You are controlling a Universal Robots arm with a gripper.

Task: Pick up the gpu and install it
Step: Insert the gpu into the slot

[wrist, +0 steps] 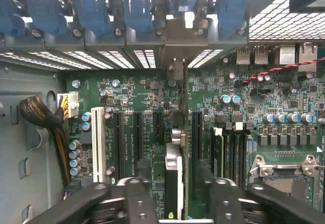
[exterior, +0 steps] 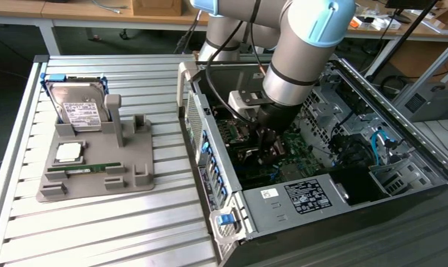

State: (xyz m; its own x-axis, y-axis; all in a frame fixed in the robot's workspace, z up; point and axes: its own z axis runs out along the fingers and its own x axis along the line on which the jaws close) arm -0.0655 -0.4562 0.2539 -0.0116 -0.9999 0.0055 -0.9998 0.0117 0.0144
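Note:
The gpu stands on edge in a motherboard slot, seen from above as a thin card. Its metal end bracket meets the row of blue rear slot clips. My gripper hangs directly over the card, one black finger on each side. Small gaps show between the fingers and the card, so the gripper is open and not holding it. In the exterior view, the gripper is deep inside the open computer case, above the green motherboard.
A white slot and black slots lie beside the card, with a RAM stick and CPU socket on the other side. A cable bundle runs along the case wall. Outside, a grey fixture holds a hard drive.

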